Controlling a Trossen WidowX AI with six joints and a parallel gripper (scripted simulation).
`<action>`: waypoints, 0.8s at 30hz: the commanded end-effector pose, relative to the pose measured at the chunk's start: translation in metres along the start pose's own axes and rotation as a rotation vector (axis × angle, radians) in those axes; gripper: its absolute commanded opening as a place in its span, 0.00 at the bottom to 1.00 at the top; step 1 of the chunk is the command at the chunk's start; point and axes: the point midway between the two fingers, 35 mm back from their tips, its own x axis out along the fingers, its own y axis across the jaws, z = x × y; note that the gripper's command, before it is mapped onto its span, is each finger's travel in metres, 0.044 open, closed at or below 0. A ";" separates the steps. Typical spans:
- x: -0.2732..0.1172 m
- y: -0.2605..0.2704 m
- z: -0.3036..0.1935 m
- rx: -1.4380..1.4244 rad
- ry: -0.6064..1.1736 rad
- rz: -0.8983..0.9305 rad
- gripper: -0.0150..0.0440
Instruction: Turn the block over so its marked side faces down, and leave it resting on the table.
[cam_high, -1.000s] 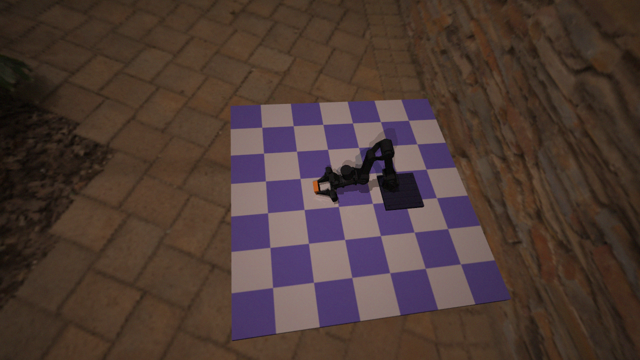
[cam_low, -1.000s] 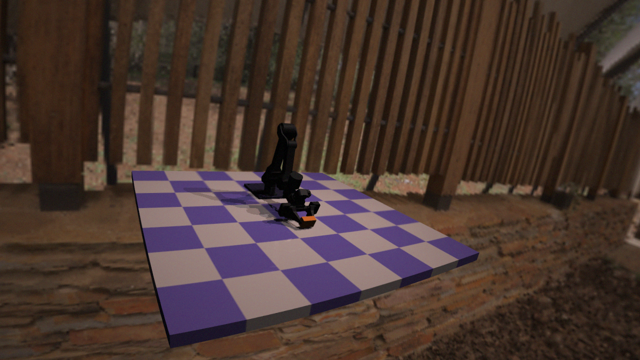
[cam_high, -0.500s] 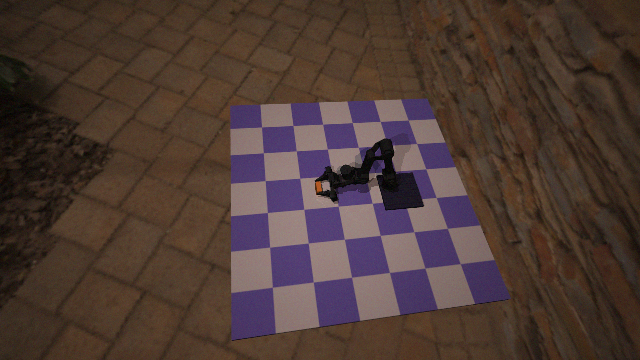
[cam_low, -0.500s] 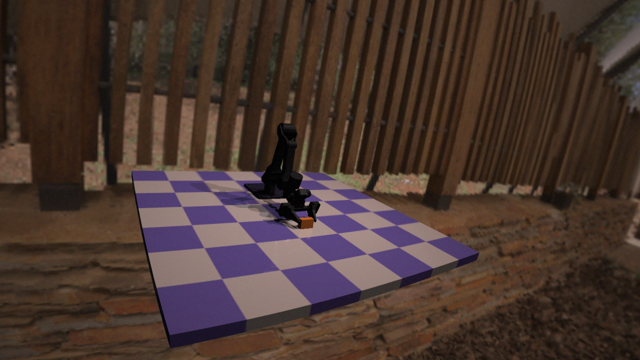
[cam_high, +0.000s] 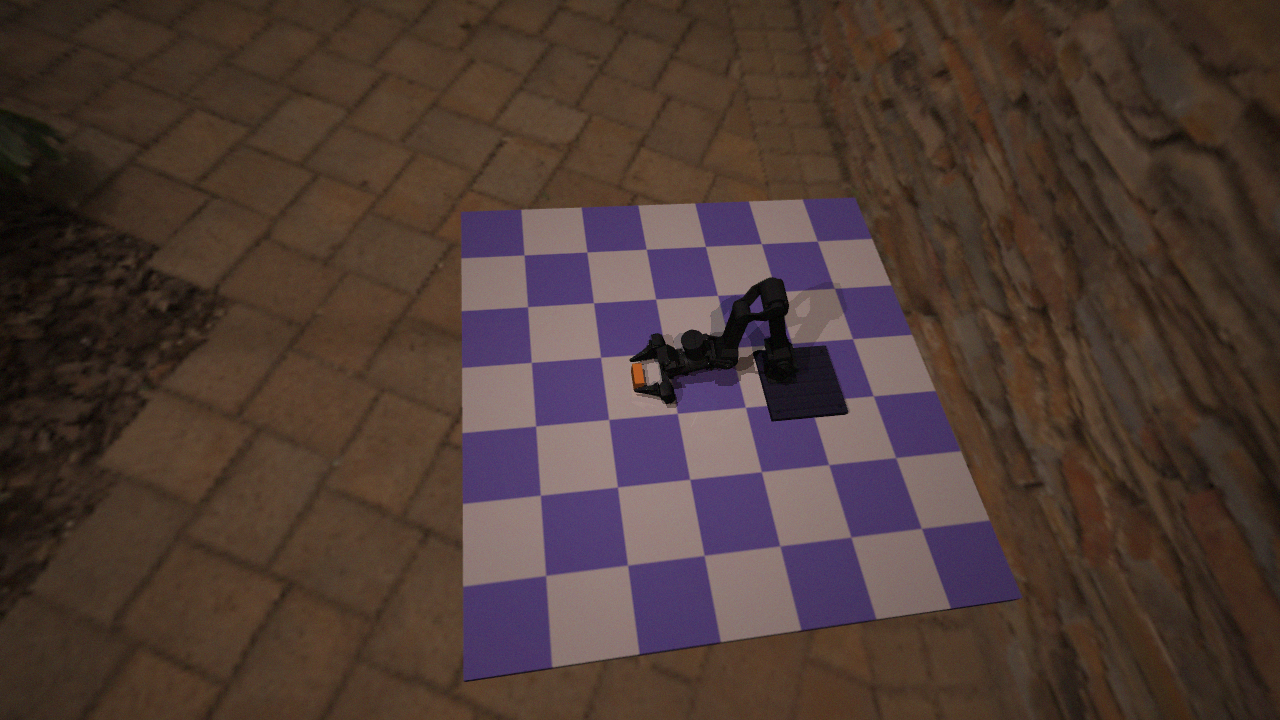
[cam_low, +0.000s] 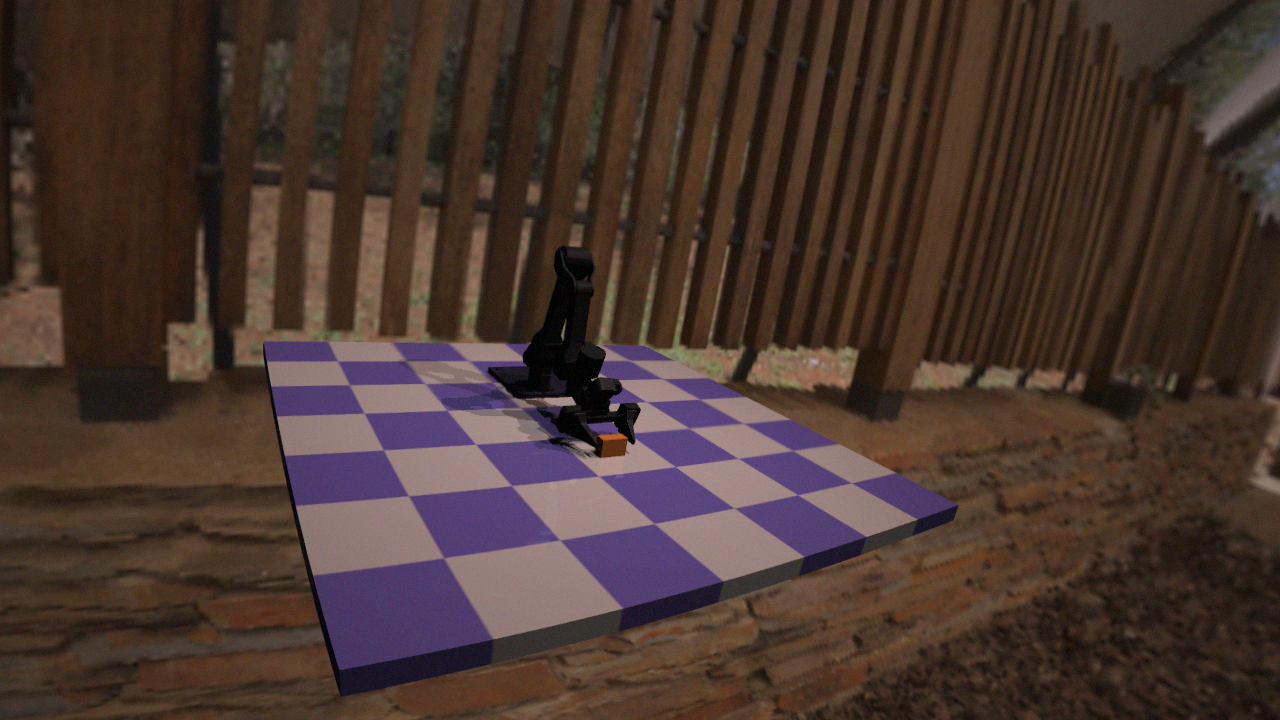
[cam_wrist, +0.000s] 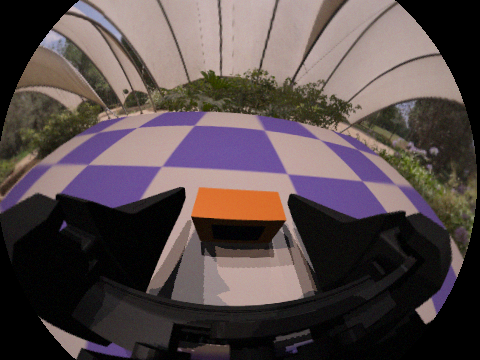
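Observation:
The orange block (cam_high: 638, 376) (cam_low: 612, 445) (cam_wrist: 239, 205) appears to rest on the purple and white checkered table (cam_high: 497, 465) (cam_low: 626, 497) (cam_wrist: 225, 150). Its plain orange top shows in the wrist view. The black mark (cam_wrist: 239, 232) is on the side that faces back toward my gripper's palm, not down. Whether the block is slightly tilted is hard to tell. My gripper (cam_high: 636, 377) (cam_low: 615, 443) (cam_wrist: 238, 196) is open, low over the table, with one finger on each side of the block and a gap on both sides in the wrist view. The block's underside is hidden.
The arm's dark base plate (cam_high: 810, 398) (cam_low: 512, 379) lies on the table behind the gripper. The arm (cam_high: 751, 313) (cam_low: 572, 304) arches up from it and reaches out to the block. A wooden fence (cam_low: 948, 179) stands beyond the table in the exterior view.

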 end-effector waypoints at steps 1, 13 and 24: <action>0.000 0.001 0.001 -0.004 -0.003 0.007 1.00; 0.000 0.001 0.001 -0.004 -0.003 0.007 1.00; 0.016 0.000 0.012 0.000 0.204 0.006 1.00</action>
